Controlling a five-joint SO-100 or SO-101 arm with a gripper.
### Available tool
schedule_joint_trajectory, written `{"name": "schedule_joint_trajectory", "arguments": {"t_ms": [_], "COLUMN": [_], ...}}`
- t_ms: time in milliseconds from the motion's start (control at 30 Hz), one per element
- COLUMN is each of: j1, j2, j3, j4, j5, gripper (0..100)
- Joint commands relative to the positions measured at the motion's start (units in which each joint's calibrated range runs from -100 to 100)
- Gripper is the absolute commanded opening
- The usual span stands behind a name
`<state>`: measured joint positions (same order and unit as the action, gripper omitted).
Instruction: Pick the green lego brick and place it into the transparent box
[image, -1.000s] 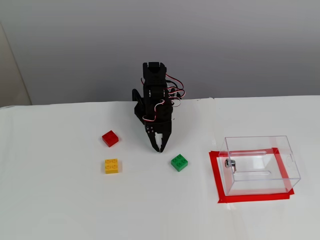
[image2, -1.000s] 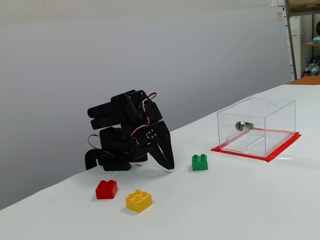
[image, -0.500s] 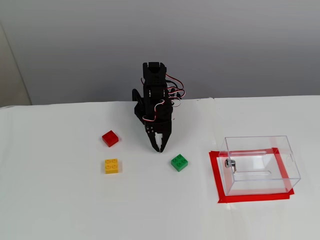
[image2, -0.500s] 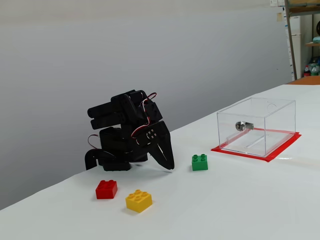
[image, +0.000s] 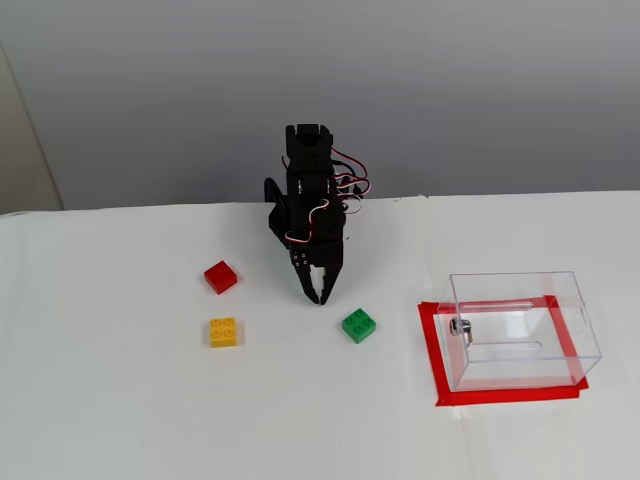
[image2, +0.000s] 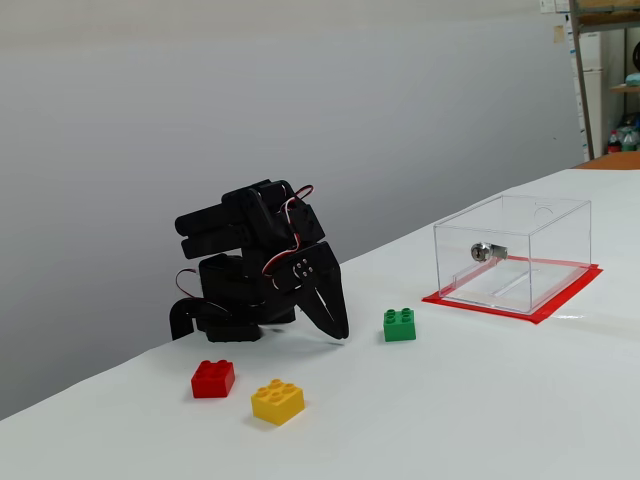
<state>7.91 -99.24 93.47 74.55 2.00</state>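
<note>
Sitting at the left of the white surface (image: 120, 400) in the higher fixed view are a red brick (image: 221, 277) and, at its 6 o'clock, a yellow brick (image: 223, 331); in the lower side view the red brick (image2: 213, 379) and the yellow brick (image2: 277, 401) lie just apart near the front. At the middle the black arm (image: 308, 190) is folded low, its claw (image: 317, 292) pointing down at the surface with the jaws pressed together and nothing between them; in the side view the claw (image2: 338, 330) has its tip close to the surface. The green lego brick (image: 358, 324) lies studs up at about 4 o'clock from the claw tip, near it but apart, and untouched; the side view shows the green lego brick (image2: 399, 323) resting flat between the claw and the box. At the right the transparent box (image: 520, 328) stands inside a red tape rectangle (image: 436, 362), well apart from the green brick at its 3 o'clock, with a small metal knob (image2: 481, 251) on the wall facing the arm.
</note>
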Motion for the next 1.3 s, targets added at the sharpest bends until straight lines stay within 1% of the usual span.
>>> {"name": "schedule_joint_trajectory", "arguments": {"t_ms": [0,767,1100,1267], "j1": [0.0,0.0,-0.1,-2.9], "j2": [-0.5,0.1,0.6,9.0], "j3": [-1.6,-2.5,-12.9,-18.8], "j4": [0.2,0.1,0.1,0.1], "j5": [-0.2,0.0,0.1,0.2], "gripper": [1,1,1,1]}}
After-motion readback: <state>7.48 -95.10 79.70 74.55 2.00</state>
